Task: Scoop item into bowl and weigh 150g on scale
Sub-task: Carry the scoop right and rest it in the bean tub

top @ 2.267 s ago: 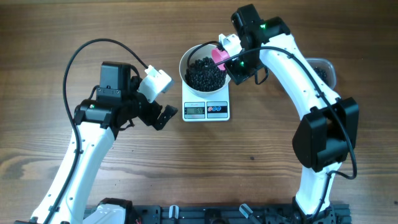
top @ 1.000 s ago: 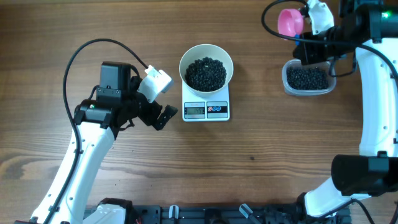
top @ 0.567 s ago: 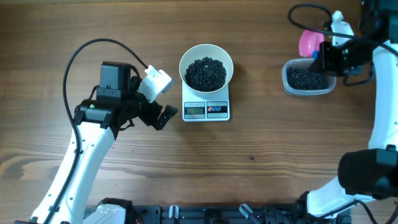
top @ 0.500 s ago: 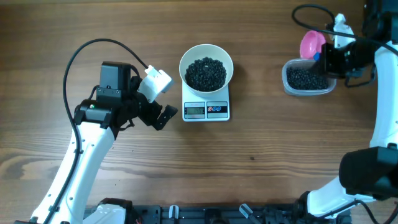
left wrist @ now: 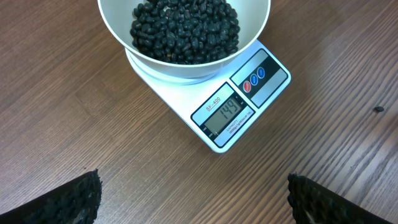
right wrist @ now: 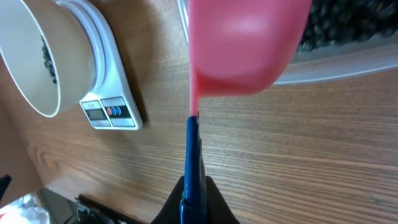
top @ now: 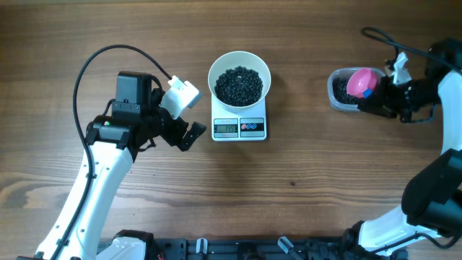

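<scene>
The white bowl stands on the scale, heaped with the item, small black beans. In the left wrist view the bowl shows above the scale's display, which reads 149. My left gripper hovers open just left of the scale, nothing between its fingertips. My right gripper is shut on the blue handle of a pink scoop. The scoop's cup lies over the clear container's rim; whether it touches the beans there is hidden.
The clear plastic container of black beans sits at the right, well apart from the scale. Its near wall shows in the right wrist view. A black cable loops over the table behind the left arm.
The right arm has swung the pink scoop from the bowl over to the clear container. The left arm, bowl and scale have not moved.
</scene>
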Available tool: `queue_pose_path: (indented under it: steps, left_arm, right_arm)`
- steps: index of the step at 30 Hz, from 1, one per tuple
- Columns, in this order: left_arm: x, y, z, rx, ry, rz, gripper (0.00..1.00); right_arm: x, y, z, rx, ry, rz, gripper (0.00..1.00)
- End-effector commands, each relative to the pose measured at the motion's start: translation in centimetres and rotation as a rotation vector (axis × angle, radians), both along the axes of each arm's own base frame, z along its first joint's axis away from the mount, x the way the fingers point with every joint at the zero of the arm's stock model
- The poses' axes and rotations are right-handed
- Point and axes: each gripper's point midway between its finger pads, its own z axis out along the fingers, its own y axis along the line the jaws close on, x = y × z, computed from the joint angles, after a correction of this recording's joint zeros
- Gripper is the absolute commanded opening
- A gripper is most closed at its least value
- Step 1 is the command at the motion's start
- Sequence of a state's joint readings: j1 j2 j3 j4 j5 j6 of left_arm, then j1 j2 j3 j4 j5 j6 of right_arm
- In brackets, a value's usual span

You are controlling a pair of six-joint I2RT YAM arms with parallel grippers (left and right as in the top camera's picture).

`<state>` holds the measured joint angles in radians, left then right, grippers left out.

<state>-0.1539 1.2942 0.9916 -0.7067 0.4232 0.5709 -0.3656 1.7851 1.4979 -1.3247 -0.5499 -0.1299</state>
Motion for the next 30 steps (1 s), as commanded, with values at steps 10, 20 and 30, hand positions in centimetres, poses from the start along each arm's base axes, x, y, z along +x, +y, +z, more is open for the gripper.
queue_pose_path:
  steps: [10,20,30]
  left_arm:
    - [-0.1,0.1,-0.1,-0.006,0.002,0.005,1.0]
    - [-0.1,0.1,-0.1,-0.006,0.002,0.005,1.0]
    - [-0.1,0.1,-0.1,-0.006,0.002,0.005,1.0]
  right_arm:
    - [0.9,0.2,-0.2,0.016,-0.056,-0.025,0.04]
    - [0.9,0.2,-0.2,0.016,-0.057,-0.024,0.04]
    - [1.3,0.0,-0.2,0.008,-0.075,-0.021,0.04]
